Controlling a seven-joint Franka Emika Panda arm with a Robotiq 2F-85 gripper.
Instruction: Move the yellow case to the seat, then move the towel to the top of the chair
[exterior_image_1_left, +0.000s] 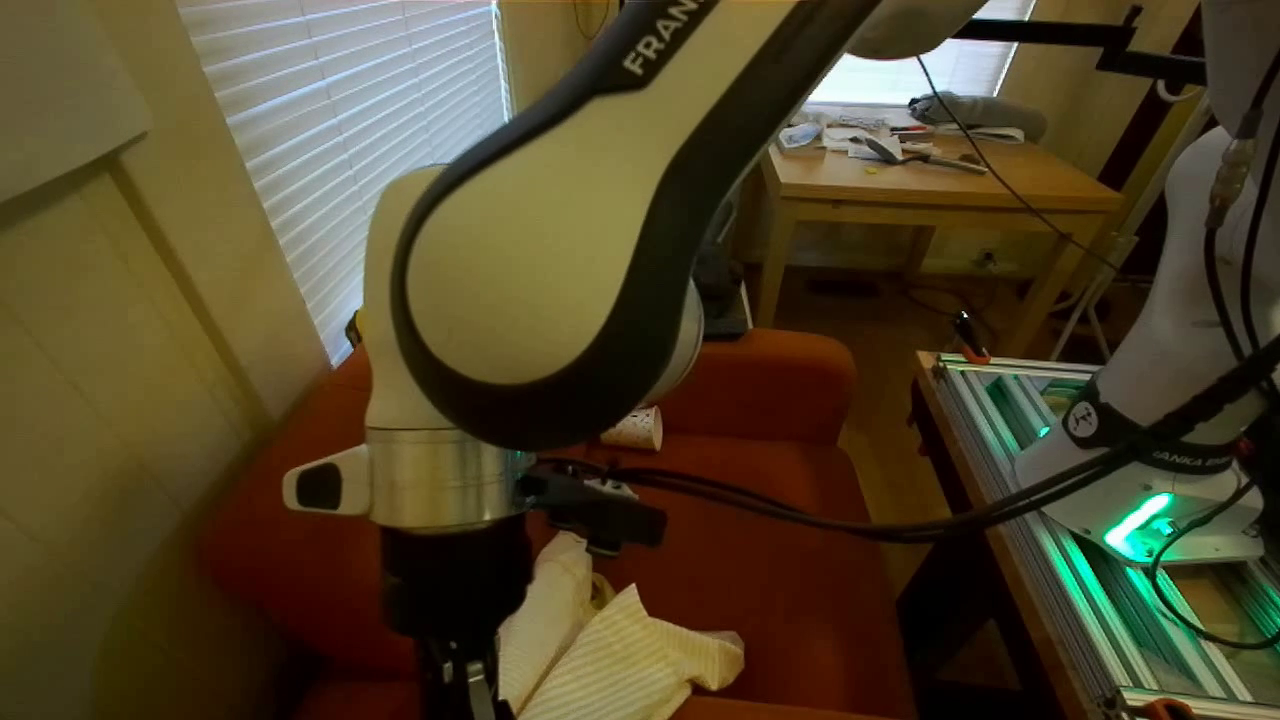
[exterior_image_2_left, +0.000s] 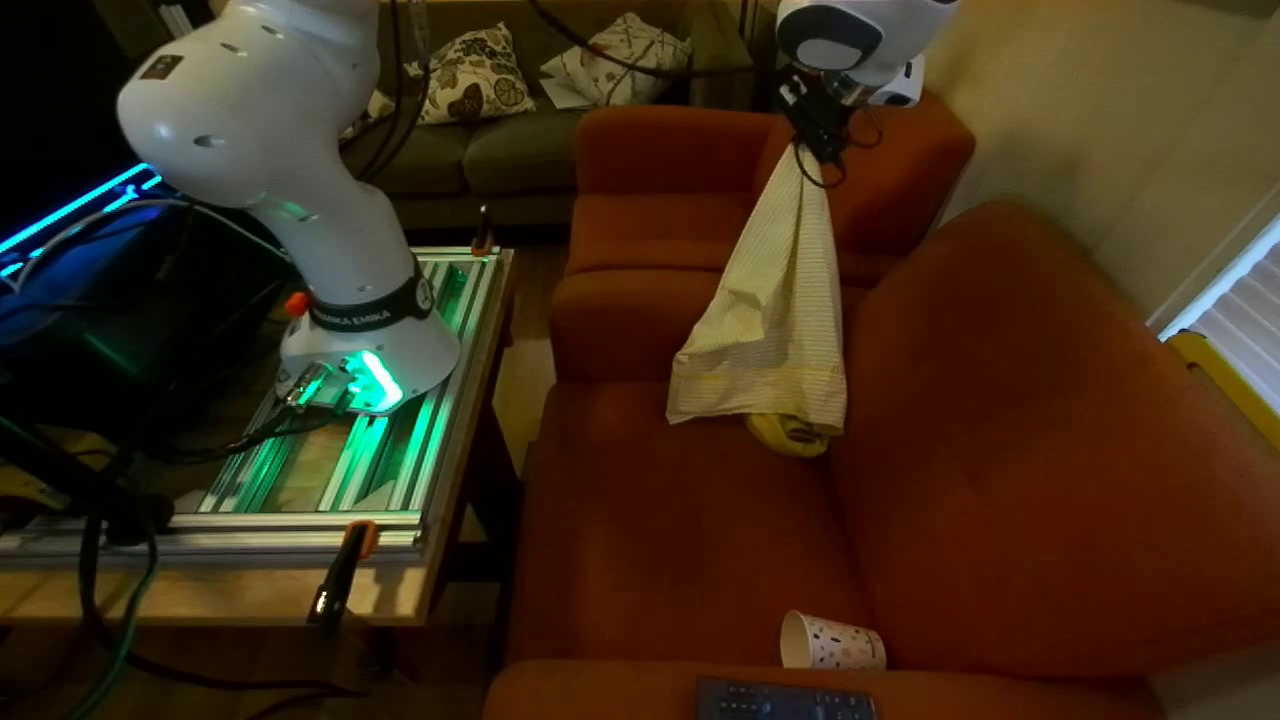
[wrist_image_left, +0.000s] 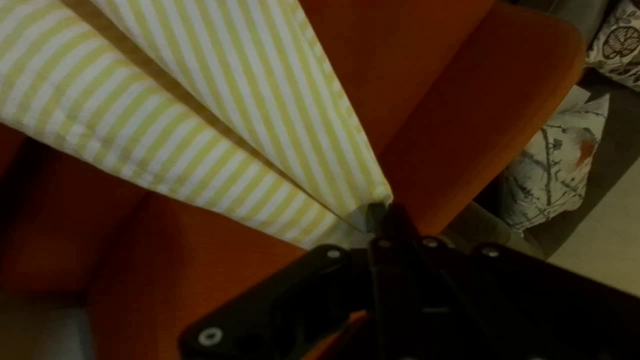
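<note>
Here, gripper (wrist_image_left: 387, 220) pinching towel (exterior_image_2_left: 770, 320), yellow case (exterior_image_2_left: 784, 436) partly hidden

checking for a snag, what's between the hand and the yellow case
The striped towel: in an exterior view it hangs from the hand, its lower edge hiding part of the yellow case. Contact is unclear.

Over the seat (exterior_image_2_left: 680, 530), there is room to pass between the hanging towel (exterior_image_2_left: 772, 325) and the cup (exterior_image_2_left: 842, 644).

Seat (exterior_image_2_left: 640, 540) bears a speckled cup (exterior_image_2_left: 840, 645) on its side and the yellow case (exterior_image_2_left: 778, 436), partly hidden; armrest (exterior_image_2_left: 590, 692) carries a dark remote (exterior_image_2_left: 785, 702).
</note>
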